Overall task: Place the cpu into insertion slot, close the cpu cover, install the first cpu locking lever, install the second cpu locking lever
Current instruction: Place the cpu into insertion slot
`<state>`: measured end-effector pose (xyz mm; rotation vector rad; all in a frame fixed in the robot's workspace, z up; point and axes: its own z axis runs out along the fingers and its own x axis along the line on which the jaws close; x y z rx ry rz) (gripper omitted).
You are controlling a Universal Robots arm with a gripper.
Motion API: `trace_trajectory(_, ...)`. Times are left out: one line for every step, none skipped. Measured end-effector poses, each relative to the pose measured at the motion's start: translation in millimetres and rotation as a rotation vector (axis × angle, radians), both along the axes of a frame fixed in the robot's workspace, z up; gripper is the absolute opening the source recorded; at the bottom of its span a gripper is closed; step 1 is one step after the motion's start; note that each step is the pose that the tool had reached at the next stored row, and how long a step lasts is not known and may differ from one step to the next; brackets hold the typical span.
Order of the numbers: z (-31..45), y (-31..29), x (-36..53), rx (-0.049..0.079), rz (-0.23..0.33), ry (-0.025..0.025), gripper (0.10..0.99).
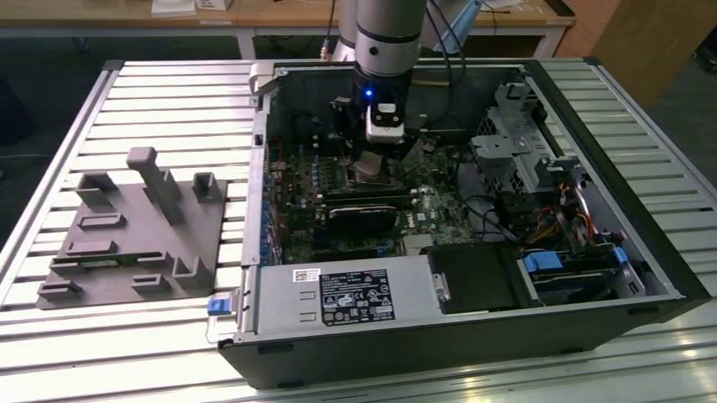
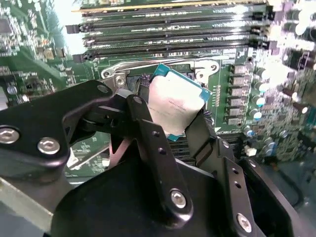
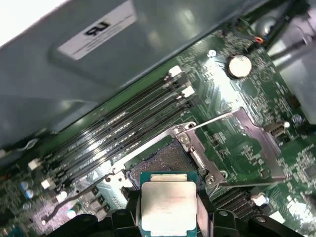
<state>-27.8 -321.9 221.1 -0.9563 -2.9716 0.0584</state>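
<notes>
0 of 4 steps are finished: the gripper (image 2: pixel 173 117) pinches the cpu (image 3: pixel 169 206) just above the empty insertion slot (image 3: pixel 163 159); the cpu cover (image 3: pixel 257 130) stands open, both levers (image 3: pixel 212 120) unlatched; seating, closing and locking remain

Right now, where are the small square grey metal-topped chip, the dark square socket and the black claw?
small square grey metal-topped chip (image 3: pixel 169 206): first wrist view, centre of its metal top.
dark square socket (image 3: pixel 164 159): first wrist view, its dark centre.
black claw (image 2: pixel 169 114): second wrist view, midway between its fingertips, gripping the chip.
</notes>
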Motion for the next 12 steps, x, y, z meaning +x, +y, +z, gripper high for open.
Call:
trace_trajectory(-0.1, 0.0, 0.0, 0.000, -0.017, 0.0000, 0.537)
trace_trajectory(-0.1, 0.0, 0.0, 0.000, -0.036, 0.0000, 0.537)
trace_trajectory(-0.2, 0.0, 0.0, 0.000, -0.054, 0.0000, 0.537)
trace_trajectory(-0.2, 0.0, 0.0, 0.000, -0.071, 0.0000, 0.537)
trace_trajectory(-0.3, 0.0, 0.0, 0.000, -0.088, 0.0000, 0.537)
trace_trajectory(-0.4, 0.0, 0.0, 0.000, -0.105, 0.0000, 0.537)
trace_trajectory(-0.4, 0.0, 0.0, 0.000, -0.122, 0.0000, 0.537)
trace_trajectory(-0.5, 0.0, 0.0, 0.000, -0.139, 0.0000, 0.537)
trace_trajectory(-0.5, 0.0, 0.0, 0.000, -0.158, -0.0001, 0.537)
trace_trajectory(-0.6, 0.0, 0.0, 0.000, -0.174, 0.0000, 0.537)
trace_trajectory(-0.6, 0.0, 0.0, 0.000, -0.191, 0.0000, 0.537)
trace_trajectory(-0.7, 0.0, 0.0, 0.000, -0.208, -0.0001, 0.537)
